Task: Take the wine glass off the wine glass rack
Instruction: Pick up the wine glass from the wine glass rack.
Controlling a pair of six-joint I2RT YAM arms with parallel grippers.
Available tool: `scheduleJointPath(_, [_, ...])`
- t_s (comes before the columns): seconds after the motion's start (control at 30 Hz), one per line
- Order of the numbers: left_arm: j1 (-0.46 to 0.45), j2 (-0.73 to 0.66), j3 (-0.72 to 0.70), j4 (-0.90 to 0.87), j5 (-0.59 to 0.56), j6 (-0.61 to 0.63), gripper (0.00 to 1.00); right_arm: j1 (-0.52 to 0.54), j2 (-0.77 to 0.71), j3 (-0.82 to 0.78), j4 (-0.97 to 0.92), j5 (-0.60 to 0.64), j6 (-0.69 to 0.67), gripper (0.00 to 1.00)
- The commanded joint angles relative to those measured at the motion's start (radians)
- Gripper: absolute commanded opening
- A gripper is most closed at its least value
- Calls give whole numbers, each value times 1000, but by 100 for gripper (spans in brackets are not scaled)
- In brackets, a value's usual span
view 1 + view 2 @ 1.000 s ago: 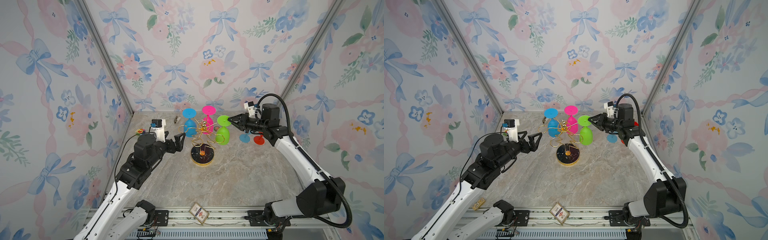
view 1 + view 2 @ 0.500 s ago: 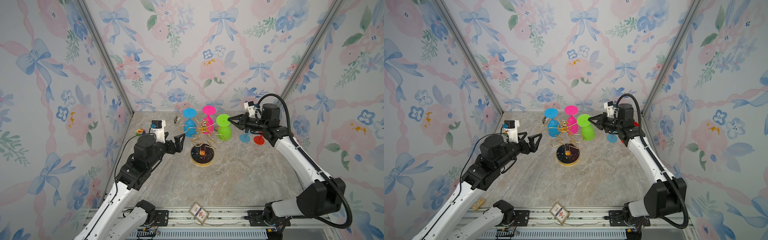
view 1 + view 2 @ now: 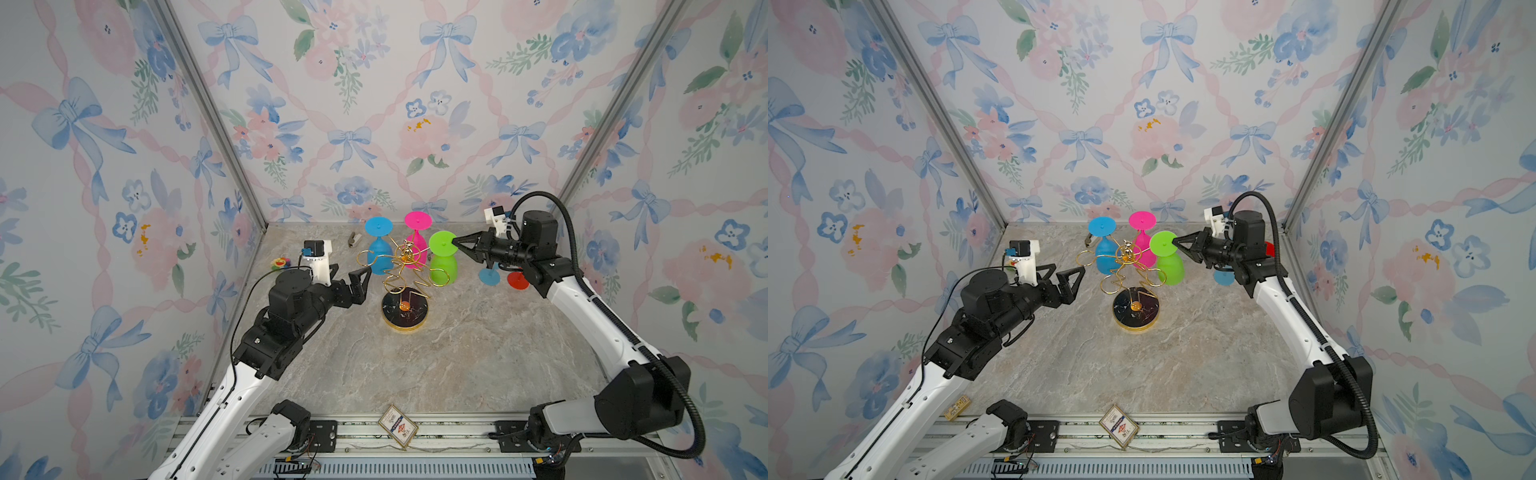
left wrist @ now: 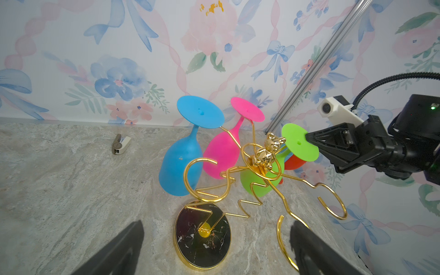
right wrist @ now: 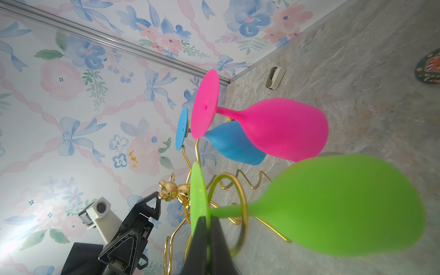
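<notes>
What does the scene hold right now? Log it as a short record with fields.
rack: wine glass rack, upright
hanging on it: blue glass, pink glass, green glass, all bowl down
right gripper: fingers shut on the rim of the green glass's foot
left gripper: open, near the rack, holding nothing
progress: green glass's stem not yet out of its gold loop

right fingers (image 5: 219,242) pinched together, left fingers (image 4: 119,252) spread wide.

The green glass (image 4: 299,144) mostly hides the red glass (image 4: 294,162).
</notes>
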Motion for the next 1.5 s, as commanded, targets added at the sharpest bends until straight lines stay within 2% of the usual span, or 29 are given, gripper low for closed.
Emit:
scheduleJointPath(0.0, [6,5,-1,24,17,-10,98,18,-11,-7,48,-29,24,0])
scheduleJointPath(0.57, [8,2,0,25,23,-16,98,42,-41,-6,-38,-44,-32,0])
scheduleJointPath(0.8, [7,12,6,42,89,-12,98,42,-84,-20,-95,-38,-74,0])
scheduleJointPath(1.07, [8,37,32,44,204,-24,98,39,-146,-20,-242,7,-189,0])
scheduleJointPath(1.47, [5,57,72,47,334,-41,98,16,-270,-7,-516,183,-451,0])
